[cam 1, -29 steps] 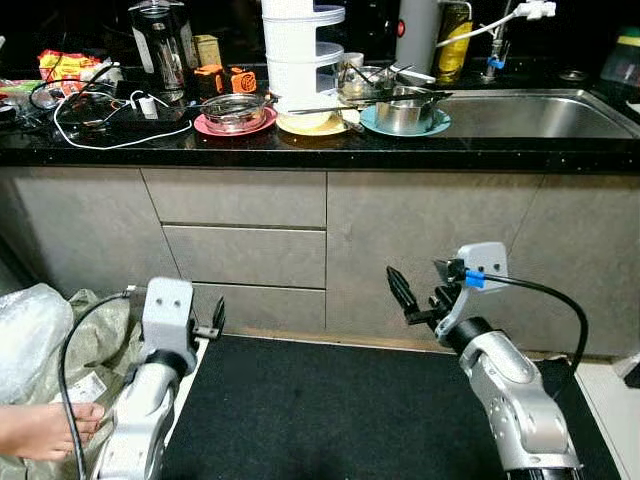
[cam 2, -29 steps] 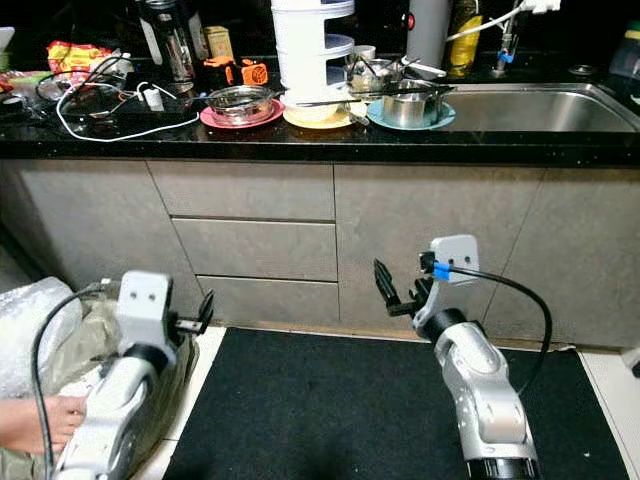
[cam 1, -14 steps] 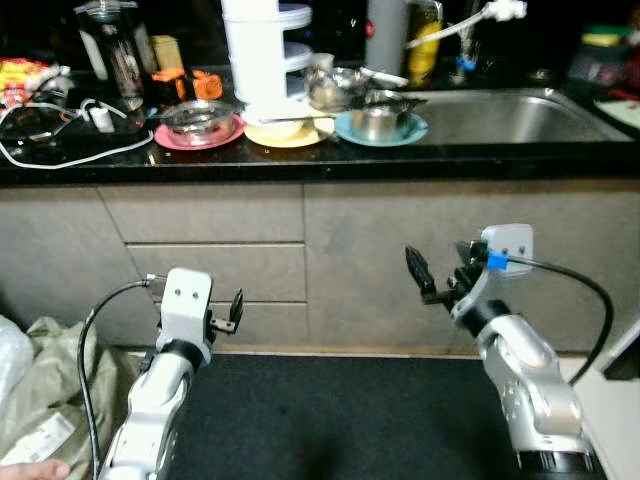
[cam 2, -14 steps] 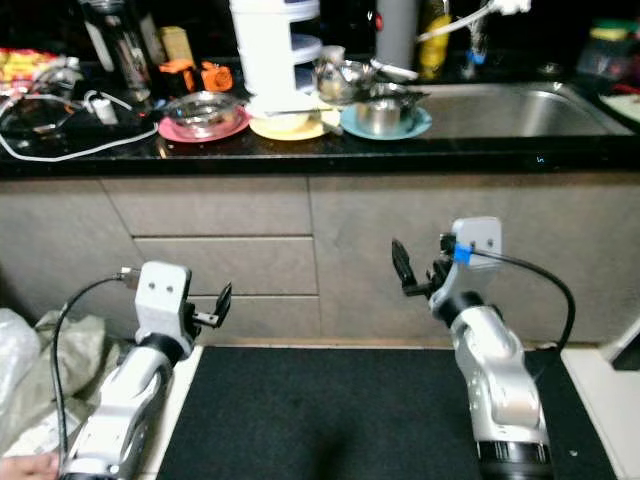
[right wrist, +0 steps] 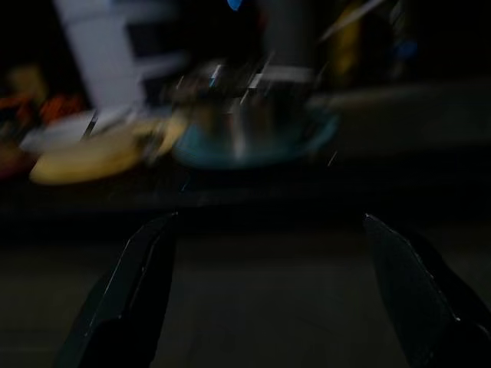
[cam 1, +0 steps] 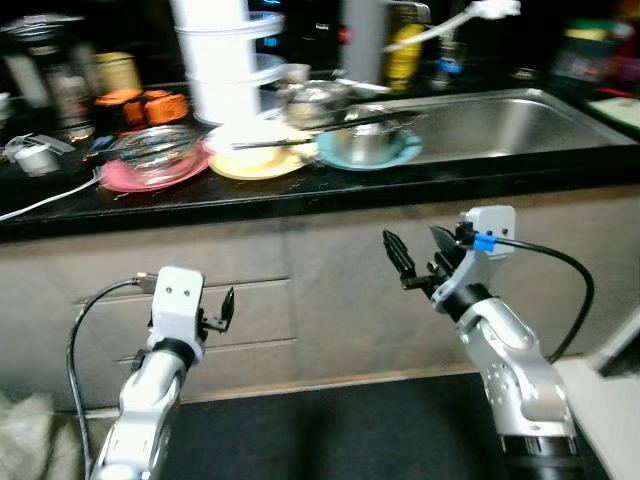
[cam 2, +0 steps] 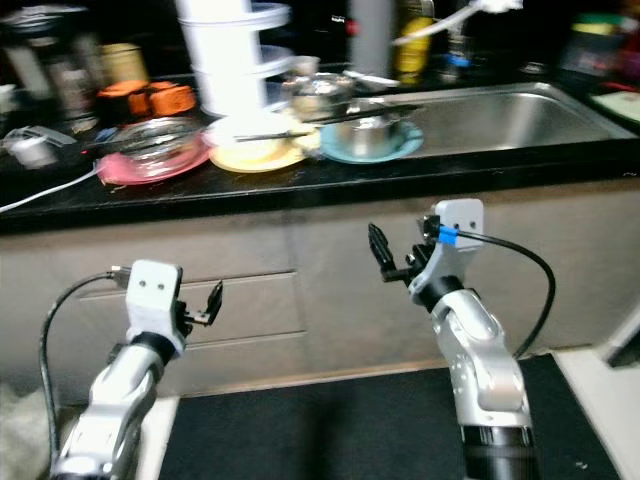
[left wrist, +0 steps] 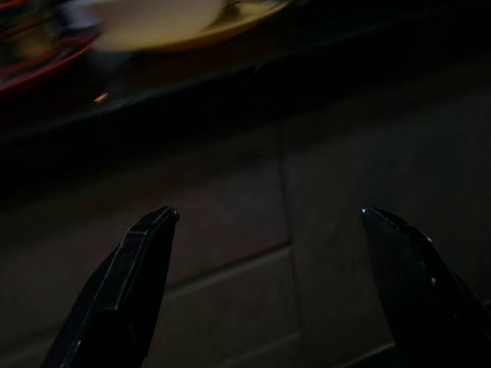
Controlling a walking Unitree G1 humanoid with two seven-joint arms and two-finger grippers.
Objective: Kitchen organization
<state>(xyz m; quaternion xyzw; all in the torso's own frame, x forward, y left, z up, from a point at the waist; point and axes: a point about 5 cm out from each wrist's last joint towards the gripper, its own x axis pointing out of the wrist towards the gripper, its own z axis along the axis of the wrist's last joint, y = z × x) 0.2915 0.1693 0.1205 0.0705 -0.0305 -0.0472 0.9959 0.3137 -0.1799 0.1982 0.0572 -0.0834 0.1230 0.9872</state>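
— Grippers? Holding anything?
— Nope. Left gripper (cam 1: 226, 305) hanging low by drawers (cam 1: 240, 310), fingers spread wide. Right gripper (cam 1: 420, 262) pointing at counter front, also gaping.
— Dishes?
— Sitting on counter (cam 1: 300, 190): pink plate (cam 1: 150, 172), yellow plate (cam 1: 262, 162), teal plate (cam 1: 366, 150) w/ steel pot, beside sink (cam 1: 500, 118).

Glossy black stone counter (cam 1: 300, 195), shiny steel sink (cam 1: 500, 115), matt grey cabinet fronts (cam 1: 330, 290).
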